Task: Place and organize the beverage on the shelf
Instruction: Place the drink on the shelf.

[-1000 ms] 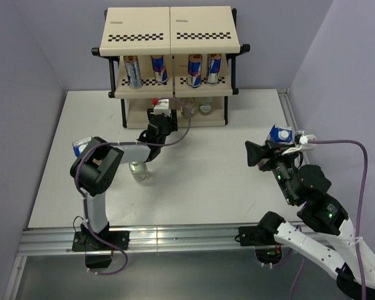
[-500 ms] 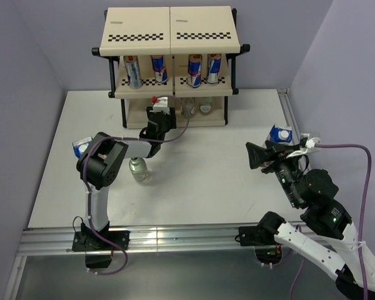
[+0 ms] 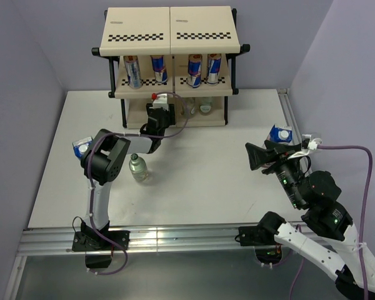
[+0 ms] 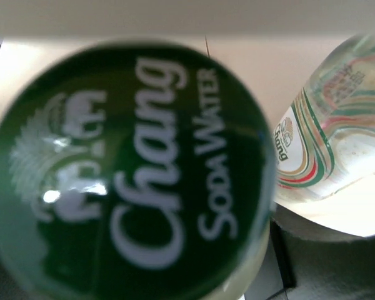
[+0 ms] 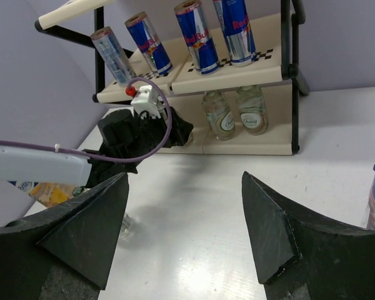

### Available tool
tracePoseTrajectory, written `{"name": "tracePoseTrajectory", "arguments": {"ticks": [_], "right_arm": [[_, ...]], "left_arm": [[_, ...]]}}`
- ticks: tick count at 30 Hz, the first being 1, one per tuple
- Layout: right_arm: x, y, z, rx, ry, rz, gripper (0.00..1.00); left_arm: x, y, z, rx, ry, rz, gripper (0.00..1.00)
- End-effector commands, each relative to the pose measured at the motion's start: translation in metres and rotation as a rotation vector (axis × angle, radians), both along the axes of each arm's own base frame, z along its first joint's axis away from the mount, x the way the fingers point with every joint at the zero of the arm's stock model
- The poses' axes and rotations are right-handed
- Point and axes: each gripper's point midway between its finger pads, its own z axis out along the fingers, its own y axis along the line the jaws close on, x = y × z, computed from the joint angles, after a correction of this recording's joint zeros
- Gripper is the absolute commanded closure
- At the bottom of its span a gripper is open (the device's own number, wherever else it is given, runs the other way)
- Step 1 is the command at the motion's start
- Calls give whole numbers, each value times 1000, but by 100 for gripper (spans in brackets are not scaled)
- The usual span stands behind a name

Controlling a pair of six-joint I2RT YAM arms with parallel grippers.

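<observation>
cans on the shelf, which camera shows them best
The right wrist view: all four cans stand large and unblocked on the middle tier of the shelf, labels clear. The top external view shows them smaller, partly under the upper tier. The left wrist view shows none, only bottles close up.

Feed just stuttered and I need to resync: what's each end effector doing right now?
Left end effector: closed on a green-capped bottle.
Right end effector: open, holding nothing.

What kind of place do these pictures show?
Probably a robotics test cell, not a shop: a white table boxed by plain walls, two bolted robot arms, and a small mock shelf of cans.
</observation>
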Motion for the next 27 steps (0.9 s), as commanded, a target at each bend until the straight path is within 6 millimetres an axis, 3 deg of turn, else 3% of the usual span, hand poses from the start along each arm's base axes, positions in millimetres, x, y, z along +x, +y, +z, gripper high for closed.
{"name": "tracePoseTrajectory", "arguments": {"ticks": [1,20,27], "right_arm": [[-2,1,8,24,-33,12,20],[-6,7,8,32,-46,56,20],[-5,12,7,29,-42,73,20]], "left_arm": [[24,-9,90,-120,-235,0,100],[41,-2,78,-99,-222,12,100],[38,-5,74,-116,-220,-6,98]]}}
